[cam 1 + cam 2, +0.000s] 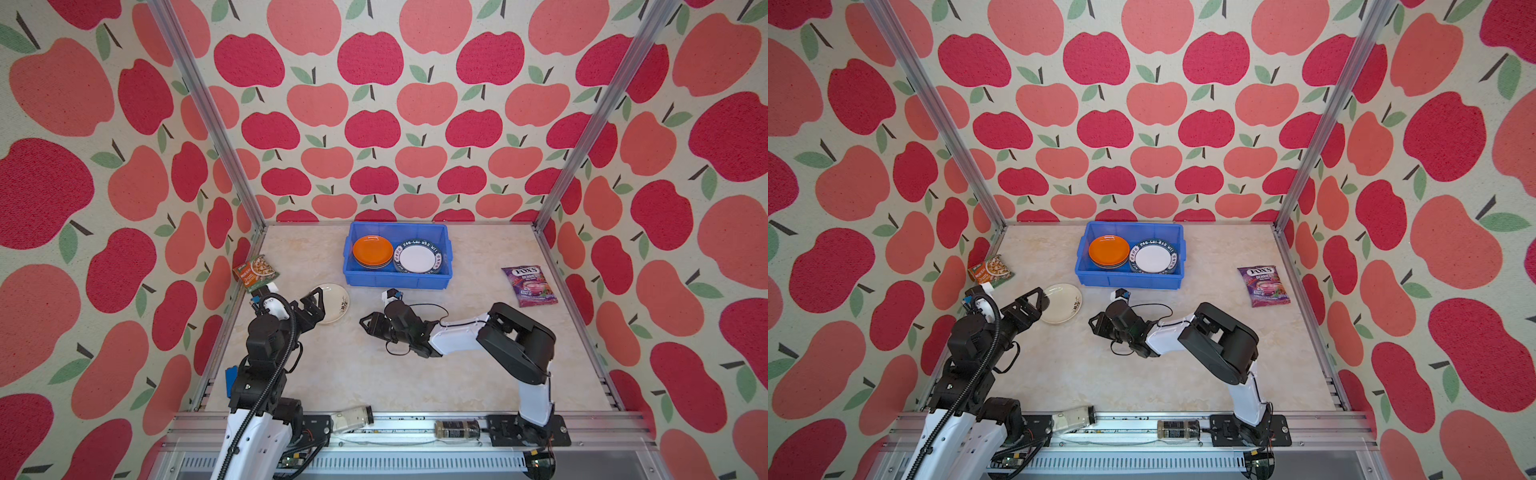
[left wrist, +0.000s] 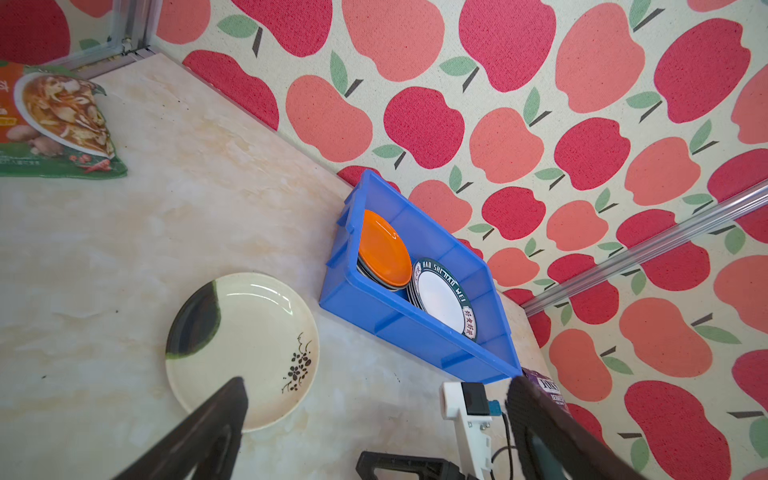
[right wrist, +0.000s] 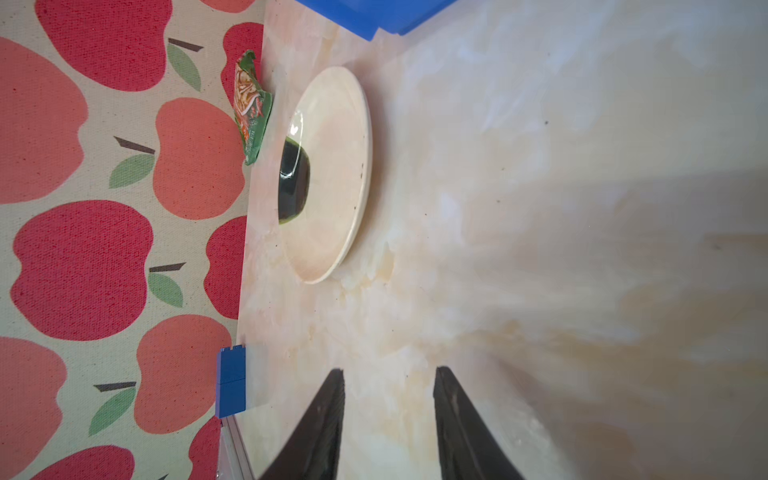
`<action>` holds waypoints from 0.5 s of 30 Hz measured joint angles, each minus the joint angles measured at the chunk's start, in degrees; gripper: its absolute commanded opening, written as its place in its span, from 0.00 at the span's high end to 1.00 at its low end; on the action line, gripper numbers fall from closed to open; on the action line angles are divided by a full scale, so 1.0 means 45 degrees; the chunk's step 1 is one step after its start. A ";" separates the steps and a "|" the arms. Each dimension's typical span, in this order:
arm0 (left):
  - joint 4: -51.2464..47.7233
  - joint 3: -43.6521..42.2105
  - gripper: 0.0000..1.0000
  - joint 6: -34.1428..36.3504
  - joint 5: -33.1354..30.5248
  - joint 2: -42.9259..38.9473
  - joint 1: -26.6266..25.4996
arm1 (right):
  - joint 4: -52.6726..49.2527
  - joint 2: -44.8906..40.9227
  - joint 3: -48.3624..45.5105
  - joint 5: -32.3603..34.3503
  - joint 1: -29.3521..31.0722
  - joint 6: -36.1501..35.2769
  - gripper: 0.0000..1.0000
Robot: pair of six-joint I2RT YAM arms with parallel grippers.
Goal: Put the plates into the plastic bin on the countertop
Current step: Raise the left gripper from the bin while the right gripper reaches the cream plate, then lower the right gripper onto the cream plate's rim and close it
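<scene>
Found a beige, cream-veined marble-look table (image 1: 374,374), shut in on three sides by walls printed with red and pink apples, with an aluminium post (image 1: 206,112) at each back corner. Noted a metal rail along the near edge, carrying a pale glass jar (image 1: 351,419) and a dark-filled glass jar (image 1: 457,429), both on their sides. Saw a blue block (image 3: 232,382) at the table's left edge.

Logged the blue plastic bin (image 1: 395,280) against the back wall, ahead of both tools. Counted two stacks inside, side by side: an orange plate (image 1: 372,249) topping one, a white plate with a green lettered rim (image 1: 417,257) topping the next. Could not count the plates beneath.

Found the ink-blotched plate (image 2: 249,332) flat on the table outside the bin, right at the left tool's tip. Recorded the left tool (image 2: 378,386) spread wide and empty, one finger (image 2: 224,411) over the plate's near rim, the other off over bare table. Could not tell whether touching the plate.

Traced the left arm up from its near-left base, elbow raised, wrist angled toward the bin. Traced the right arm folded, forearm running low across the table, right tool (image 1: 365,323) turned on its side, pointing at the plate, stopped well short. Saw its jaws partly apart in the right wrist view, nothing between them.

Spotted a green-and-orange snack packet (image 1: 255,272) beyond the left tool by the left wall, and a purple sweet packet (image 1: 528,286) far behind the right tool.
</scene>
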 measured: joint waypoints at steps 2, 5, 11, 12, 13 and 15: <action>-0.0403 -0.0253 0.01 -0.0102 0.0772 -0.0141 0.0500 | 0.0408 0.0457 0.0087 -0.0053 0.0000 0.0359 0.63; -0.0539 -0.0831 0.01 -0.0423 0.1865 -0.0175 0.1015 | 0.0777 0.0908 0.0607 -0.0204 0.0000 0.0685 0.62; -0.0053 -0.1535 0.01 -0.1190 0.3521 0.0393 0.1603 | 0.1273 0.1812 0.1661 -0.0685 0.0010 0.1209 0.58; 0.0058 -0.1530 0.01 -0.1224 0.3643 0.0525 0.1617 | 0.1292 0.2011 0.1870 -0.0821 0.0010 0.1307 0.58; 0.0131 -0.1530 0.01 -0.1224 0.3701 0.0602 0.1632 | 0.1292 0.2166 0.2025 -0.0894 0.0010 0.1394 0.58; 0.0204 -0.1530 0.01 -0.1209 0.3750 0.0685 0.1637 | 0.1394 0.2482 0.2365 -0.1010 0.0010 0.1579 0.59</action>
